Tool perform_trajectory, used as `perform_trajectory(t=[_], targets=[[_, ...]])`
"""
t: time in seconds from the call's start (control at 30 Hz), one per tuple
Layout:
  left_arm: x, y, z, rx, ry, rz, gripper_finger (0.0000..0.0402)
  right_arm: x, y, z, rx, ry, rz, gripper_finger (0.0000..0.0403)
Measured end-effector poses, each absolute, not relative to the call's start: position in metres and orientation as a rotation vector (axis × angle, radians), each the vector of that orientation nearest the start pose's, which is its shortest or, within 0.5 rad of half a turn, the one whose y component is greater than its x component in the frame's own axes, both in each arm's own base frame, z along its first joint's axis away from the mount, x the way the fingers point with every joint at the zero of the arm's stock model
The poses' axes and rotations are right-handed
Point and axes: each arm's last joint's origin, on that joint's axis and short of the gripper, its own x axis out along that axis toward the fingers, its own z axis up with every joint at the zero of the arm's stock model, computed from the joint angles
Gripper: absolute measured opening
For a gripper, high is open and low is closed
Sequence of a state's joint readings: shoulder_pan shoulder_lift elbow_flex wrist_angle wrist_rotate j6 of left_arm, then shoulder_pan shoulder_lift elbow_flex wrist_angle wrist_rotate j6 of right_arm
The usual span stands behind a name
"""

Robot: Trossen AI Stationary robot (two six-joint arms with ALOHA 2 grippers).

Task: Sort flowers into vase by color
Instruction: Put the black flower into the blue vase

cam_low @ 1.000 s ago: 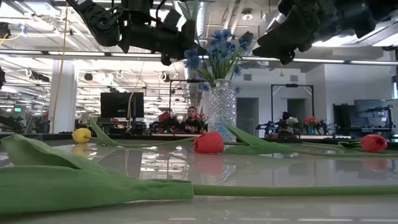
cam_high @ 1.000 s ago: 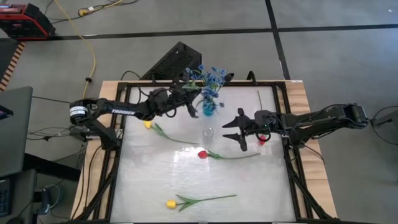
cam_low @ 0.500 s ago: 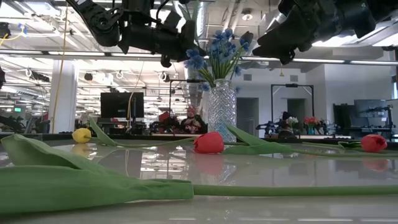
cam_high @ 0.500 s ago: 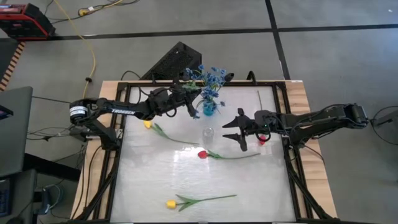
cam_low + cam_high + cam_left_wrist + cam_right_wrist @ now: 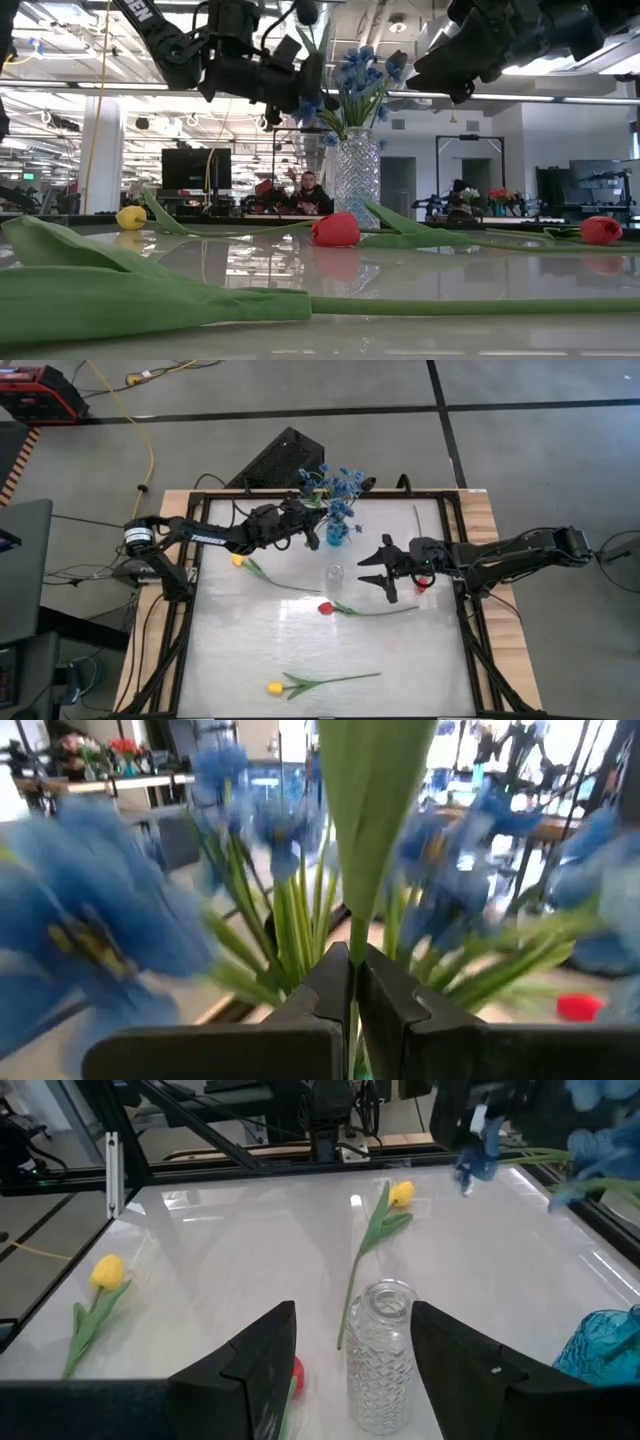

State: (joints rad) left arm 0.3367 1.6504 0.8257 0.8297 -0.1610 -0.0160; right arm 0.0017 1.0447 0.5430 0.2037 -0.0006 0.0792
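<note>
High view: translucent blue vase (image 5: 336,532) of blue flowers (image 5: 335,486) near tabletop's (image 5: 240,650) far edge; left gripper (image 5: 312,536) beside it.
Left wrist view: jaws clamped on smooth green stem (image 5: 352,955).
Right wrist view: right gripper (image 5: 352,1342) part open, short of ribbed clear glass vase (image 5: 380,1355).

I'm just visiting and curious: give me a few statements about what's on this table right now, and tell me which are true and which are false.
1. The left gripper has its jaws shut on a green flower stem. True.
2. The blue vase holds blue flowers. True.
3. The clear glass vase is full of red tulips. False: it stands empty.
4. The right gripper is shut on a yellow tulip. False: its jaws are open, short of the clear glass vase and holding nothing.
5. Two yellow tulips lie on the table. True: one near the left arm, another at the near edge.
</note>
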Motion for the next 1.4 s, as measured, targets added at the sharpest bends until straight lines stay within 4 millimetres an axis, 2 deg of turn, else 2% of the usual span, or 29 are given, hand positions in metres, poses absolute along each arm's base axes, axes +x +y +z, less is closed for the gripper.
perform_trajectory(t=[0.63, 0.97, 1.2, 1.4], targets=[[0.327, 0.119, 0.224, -0.042, 0.018, 0.499, 0.0000, 0.224, -0.001, 0.241, 0.070, 0.269, -0.011, 0.0223], [0.358, 0.129, 0.211, -0.068, 0.105, 0.454, 0.0000, 0.225, 0.002, 0.245, 0.070, 0.222, 0.000, 0.0223], [0.360, 0.130, 0.208, -0.081, 0.165, 0.484, 0.0001, 0.225, 0.003, 0.245, 0.069, 0.227, 0.007, 0.0223], [0.357, 0.129, 0.212, -0.091, 0.168, 0.480, 0.0035, 0.225, 0.003, 0.245, 0.069, 0.227, 0.007, 0.0223]])
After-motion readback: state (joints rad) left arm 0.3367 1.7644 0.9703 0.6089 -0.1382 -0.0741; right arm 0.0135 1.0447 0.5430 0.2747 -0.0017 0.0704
